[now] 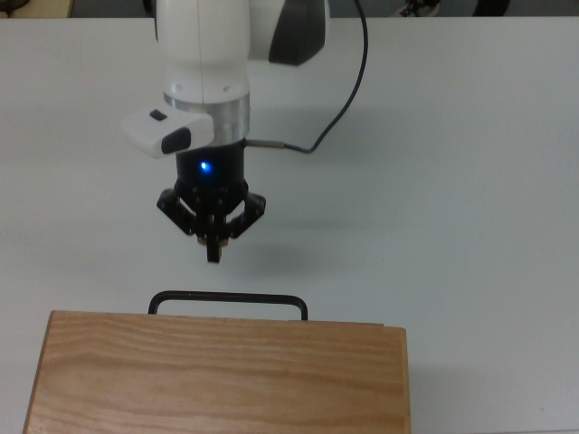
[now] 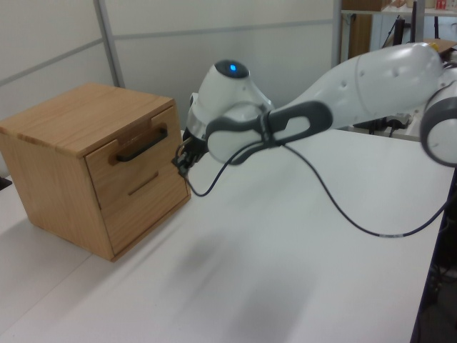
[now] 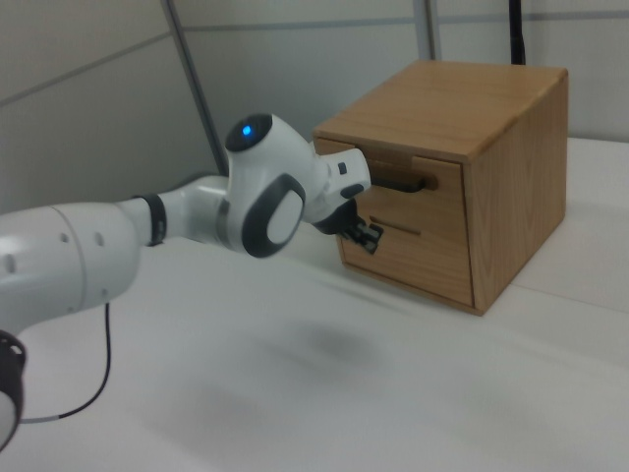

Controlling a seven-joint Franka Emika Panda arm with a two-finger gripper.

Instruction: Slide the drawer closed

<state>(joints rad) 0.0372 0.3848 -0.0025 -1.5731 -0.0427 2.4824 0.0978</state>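
One drawer [image 2: 136, 161] sits flush in the wooden cabinet [image 1: 217, 375] at the bottom of the top view, its black handle [image 1: 227, 299] just above the cabinet's edge. My claw [image 1: 213, 255] hangs mid-frame, clenched on nothing, apart from that handle over the white table [image 1: 470, 226].

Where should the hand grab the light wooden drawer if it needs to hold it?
Probably the slim black bar handle on the light wooden drawer. It stands clear of the front panel, leaving a gap behind the bar. Come straight at the front from the open white table, fingers closing across the bar's middle.
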